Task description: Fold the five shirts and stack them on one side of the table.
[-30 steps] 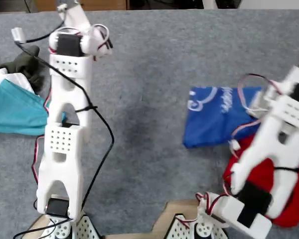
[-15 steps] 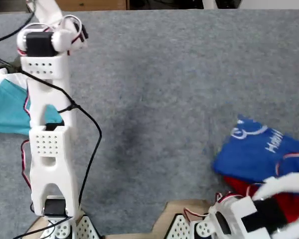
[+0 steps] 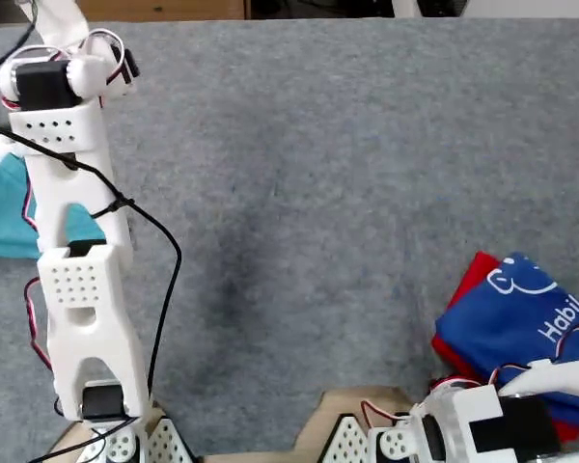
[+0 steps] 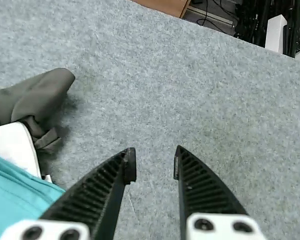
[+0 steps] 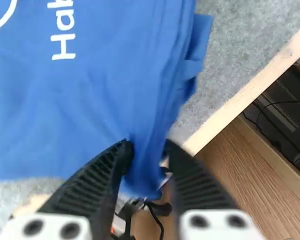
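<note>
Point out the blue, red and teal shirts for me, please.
blue shirt (image 3: 521, 318), high view, printed front.
red shirt (image 3: 475, 273), high view, exposed corner.
teal shirt (image 3: 2, 212), high view, bare middle.

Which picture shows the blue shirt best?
The high view: the blue shirt lies on the red shirt, most of it in sight. The right wrist view is a close-up of its cloth, pinched in the right gripper.

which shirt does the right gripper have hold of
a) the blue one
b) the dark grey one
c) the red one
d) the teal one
a: in the right wrist view the right gripper has a fold of the blue shirt pinched between its fingers, while the red shirt lies underneath it at the table's edge.
</note>
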Robot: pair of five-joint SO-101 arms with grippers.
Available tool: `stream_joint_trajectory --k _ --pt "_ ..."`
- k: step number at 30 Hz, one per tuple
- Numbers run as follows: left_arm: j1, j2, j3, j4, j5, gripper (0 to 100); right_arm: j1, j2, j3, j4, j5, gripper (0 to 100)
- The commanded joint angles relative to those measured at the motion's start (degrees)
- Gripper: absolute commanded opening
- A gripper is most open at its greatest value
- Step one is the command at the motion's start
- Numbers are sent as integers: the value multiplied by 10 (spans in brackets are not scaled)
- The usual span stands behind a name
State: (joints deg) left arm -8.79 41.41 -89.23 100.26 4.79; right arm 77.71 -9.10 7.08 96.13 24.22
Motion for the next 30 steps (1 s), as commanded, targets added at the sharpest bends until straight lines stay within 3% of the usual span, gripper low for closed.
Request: stream_joint_trajectory --k 1,6,9,11,17,21,25,28,30 --pt "-13 -93 53 7 -6 139 11 -49 -30 32 39 251" --pt "-18 -243 206 7 -11 96 10 -116 -54 58 42 202" --pt "-18 -355 366 7 -48 16 -8 -167 -44 59 42 90" --pt "-21 -432 502 7 -71 27 -33 -196 -25 59 42 0" --pt "-91 -662 876 -11 -134 27 -153 -275 57 59 41 30" --pt "-167 -815 1136 -114 -181 27 -271 -339 116 59 39 30" --pt "-220 -957 1409 -272 -237 30 -412 -382 175 53 -25 30" --pt "-251 -1058 1557 -358 -280 30 -495 -383 204 40 -74 30" --pt "-264 -1126 1619 -375 -292 30 -537 -383 216 25 -93 30"
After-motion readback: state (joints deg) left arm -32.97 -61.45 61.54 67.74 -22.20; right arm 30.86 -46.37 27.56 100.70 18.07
